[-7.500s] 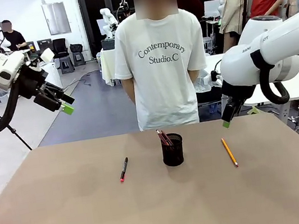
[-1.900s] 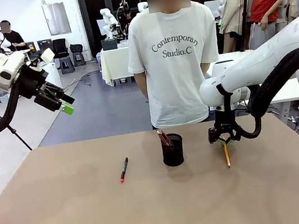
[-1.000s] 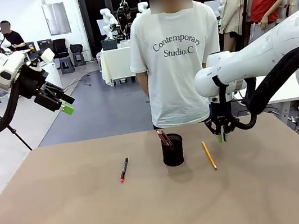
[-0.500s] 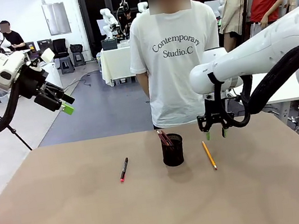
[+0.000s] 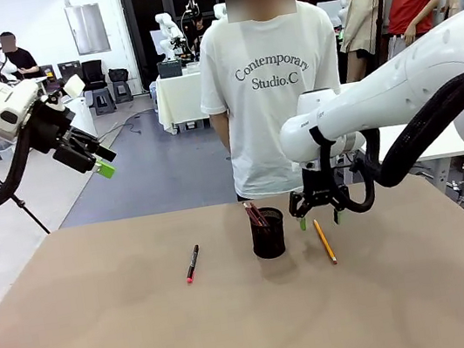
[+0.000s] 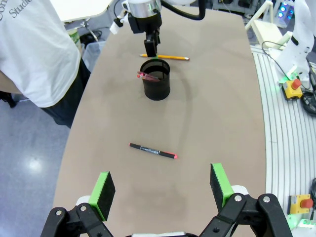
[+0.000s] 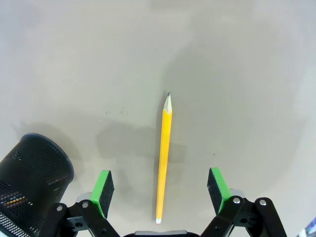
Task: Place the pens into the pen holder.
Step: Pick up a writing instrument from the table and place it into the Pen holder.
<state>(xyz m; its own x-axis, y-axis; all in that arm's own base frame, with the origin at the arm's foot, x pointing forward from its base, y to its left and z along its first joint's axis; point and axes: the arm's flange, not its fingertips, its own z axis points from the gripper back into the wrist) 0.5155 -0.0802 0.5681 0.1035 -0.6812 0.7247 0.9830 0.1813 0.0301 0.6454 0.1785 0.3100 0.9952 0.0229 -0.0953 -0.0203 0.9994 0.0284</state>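
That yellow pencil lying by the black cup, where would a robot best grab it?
Around the middle of the yellow pencil, coming straight down from above, jaws closing across its thin shaft. It lies flat on the table, so only its long sides are free.

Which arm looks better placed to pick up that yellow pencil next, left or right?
Right. Its open gripper hangs directly over the pencil, beside the pen holder; the left gripper is raised high, far off to the left.

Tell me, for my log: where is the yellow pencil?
Front view: yellow pencil lies on the table right of the pen holder, below the open right gripper.
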